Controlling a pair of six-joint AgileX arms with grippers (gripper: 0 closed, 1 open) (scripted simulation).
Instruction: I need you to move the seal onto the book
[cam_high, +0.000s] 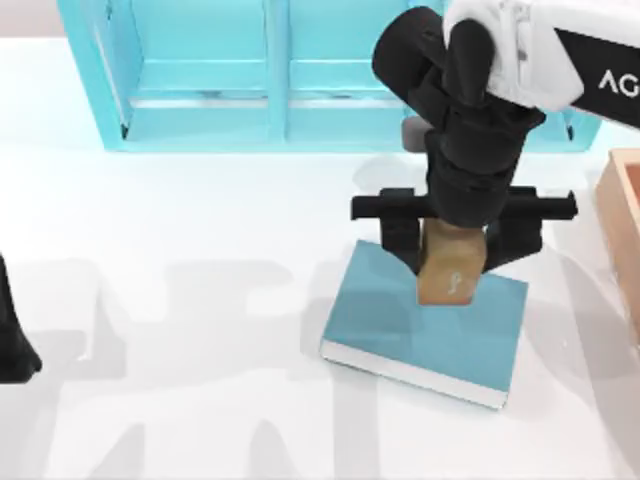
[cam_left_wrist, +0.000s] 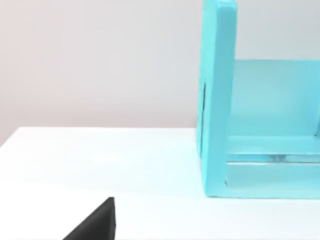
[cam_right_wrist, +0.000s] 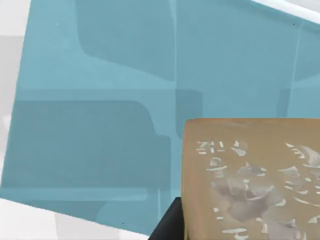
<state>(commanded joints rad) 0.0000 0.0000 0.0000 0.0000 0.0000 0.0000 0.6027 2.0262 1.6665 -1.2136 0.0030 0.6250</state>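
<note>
The right gripper (cam_high: 452, 240) reaches straight down over the teal-blue hardcover book (cam_high: 400, 325), clamping the small tan-brown blocky seal (cam_high: 450, 272) (left arm parked at left edge).

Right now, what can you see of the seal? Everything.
The seal is a small tan-brown block, stone-like, with pale carved marks on one face, clearest in the right wrist view. It sits upright between the fingers of the right gripper, over the back part of the book's teal cover. Whether its base already touches the cover cannot be told.
</note>
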